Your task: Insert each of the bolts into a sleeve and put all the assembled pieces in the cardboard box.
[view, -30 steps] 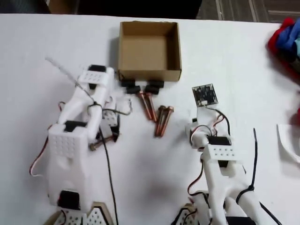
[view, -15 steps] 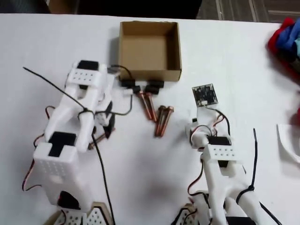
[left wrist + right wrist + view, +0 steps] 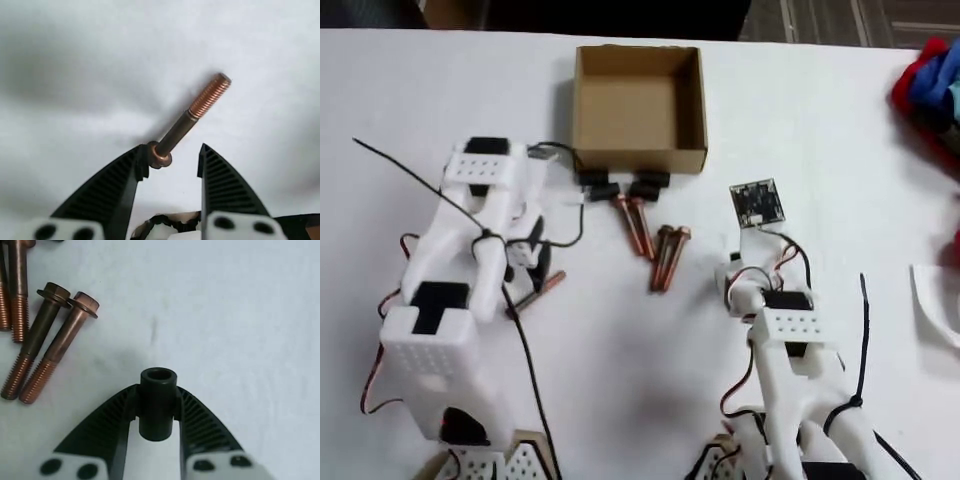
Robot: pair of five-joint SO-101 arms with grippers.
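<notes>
The right gripper (image 3: 158, 390) clamps a sleeve (image 3: 158, 412) beside loose bolts (image 3: 50, 340), its arm covering it from above, while the left gripper (image 3: 172, 155), short of the cardboard box (image 3: 638, 158), stands parted, a bolt (image 3: 195, 112) seemingly touching one finger.

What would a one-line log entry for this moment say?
left gripper open, bolt head between fingers | right gripper shut on sleeve | four bolts lie before cardboard box

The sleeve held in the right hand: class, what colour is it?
The sleeve is plain black; the right wrist view shows it best.
</notes>
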